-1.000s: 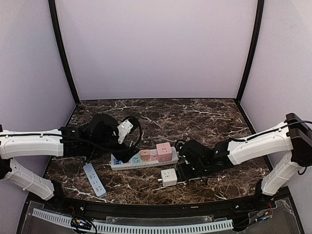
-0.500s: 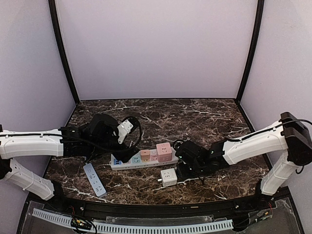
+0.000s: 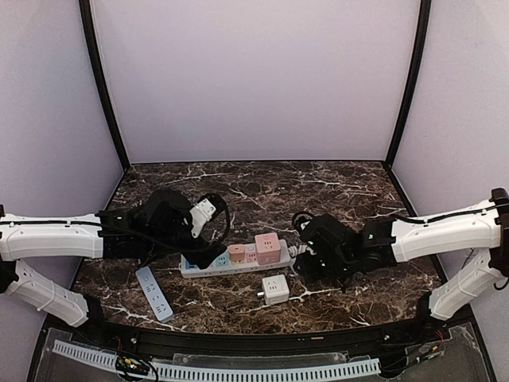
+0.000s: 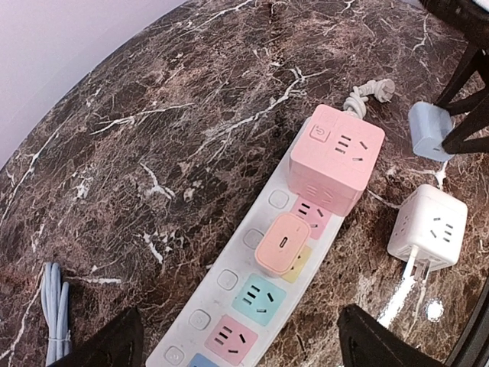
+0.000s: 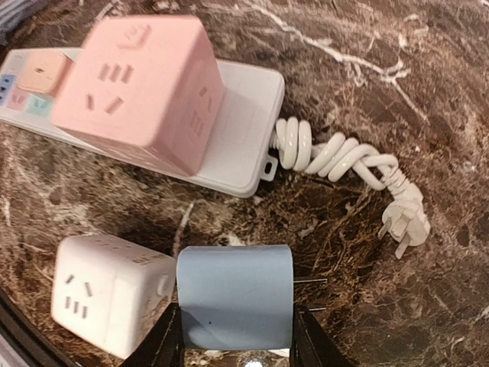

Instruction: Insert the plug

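Note:
A white power strip (image 3: 199,265) with coloured sockets lies mid-table; it also shows in the left wrist view (image 4: 216,279) and the right wrist view (image 5: 237,134). A pink cube adapter (image 3: 268,247) (image 4: 336,157) (image 5: 145,88) and a small peach plug (image 3: 237,253) (image 4: 281,243) sit plugged in it. My right gripper (image 5: 235,336) (image 3: 308,259) is shut on a grey-blue plug (image 5: 235,294) (image 4: 430,130), held just above the table right of the strip, prongs pointing right. My left gripper (image 4: 244,348) (image 3: 208,255) is open and empty over the strip's left part.
A white cube adapter (image 3: 276,290) (image 5: 107,290) (image 4: 428,229) lies in front of the strip. The strip's coiled white cord (image 5: 336,157) (image 4: 367,93) lies at its right end. A second grey strip (image 3: 153,293) lies front left. A pale blue cable (image 4: 55,306) lies left.
My right gripper has risen from beside the white cube, carrying the grey-blue plug. My left gripper has barely moved.

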You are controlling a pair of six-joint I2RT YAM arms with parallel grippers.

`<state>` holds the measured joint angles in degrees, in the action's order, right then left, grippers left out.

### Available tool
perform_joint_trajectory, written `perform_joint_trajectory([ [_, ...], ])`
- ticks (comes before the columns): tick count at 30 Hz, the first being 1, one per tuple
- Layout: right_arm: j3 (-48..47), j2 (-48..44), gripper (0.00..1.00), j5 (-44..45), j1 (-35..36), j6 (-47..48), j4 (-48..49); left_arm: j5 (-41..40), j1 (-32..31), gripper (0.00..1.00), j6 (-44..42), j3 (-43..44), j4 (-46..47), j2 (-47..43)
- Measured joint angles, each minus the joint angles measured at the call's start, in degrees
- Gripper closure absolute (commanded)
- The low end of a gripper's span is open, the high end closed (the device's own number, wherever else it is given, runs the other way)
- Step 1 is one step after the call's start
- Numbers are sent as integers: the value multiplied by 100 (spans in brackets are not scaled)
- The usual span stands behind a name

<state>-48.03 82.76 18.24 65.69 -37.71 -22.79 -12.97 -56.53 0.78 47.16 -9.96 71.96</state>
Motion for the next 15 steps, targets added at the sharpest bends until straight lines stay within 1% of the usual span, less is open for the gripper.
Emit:
perform_joint_trajectory([
  [5,-127,-713,69,-72,0,186,-57,31,0,8,-186,-249,219,-243],
  [8,-136,-1010,68,-243,0,310,-55,79,0,8,-485,-380,455,-433],
  [11,-136,-1178,67,-581,-9,450,-17,256,0,8,-977,-535,907,-590],
  [15,-136,-1241,67,-1427,-201,706,162,621,0,8,-1880,-935,1722,-811],
])
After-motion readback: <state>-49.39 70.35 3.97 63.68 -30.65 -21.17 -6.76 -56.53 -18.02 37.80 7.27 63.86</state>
